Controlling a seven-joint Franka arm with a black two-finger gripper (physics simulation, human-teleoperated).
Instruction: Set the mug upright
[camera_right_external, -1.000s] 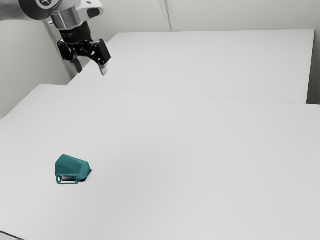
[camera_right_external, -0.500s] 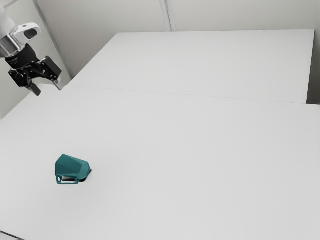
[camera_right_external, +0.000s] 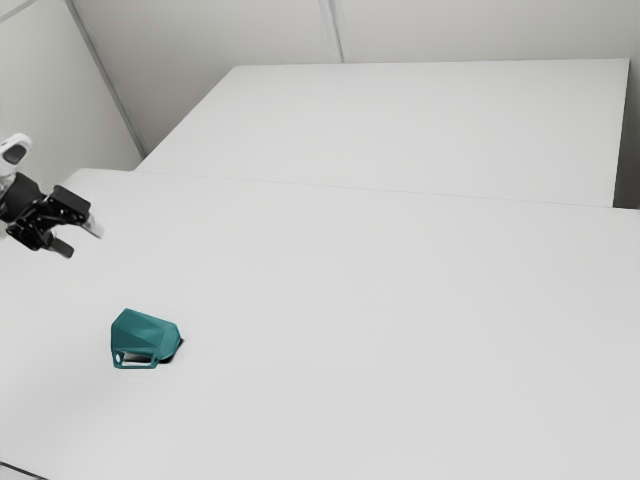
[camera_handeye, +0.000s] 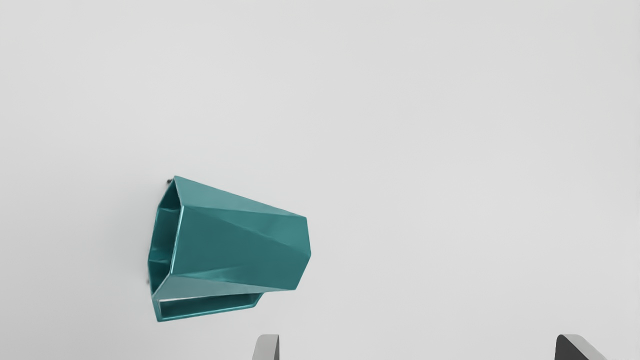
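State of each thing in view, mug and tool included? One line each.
Mug: tipped on its side, not held.
Handle: out to the mug's side, not gripped.
Tool: open, fingers well apart, raised off the table, not touching the mug.
Table: bearing the mug.

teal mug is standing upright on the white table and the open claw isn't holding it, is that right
Not upright: the wrist view shows the teal mug lying on its side. It is on the white table, and the open claw isn't holding it.
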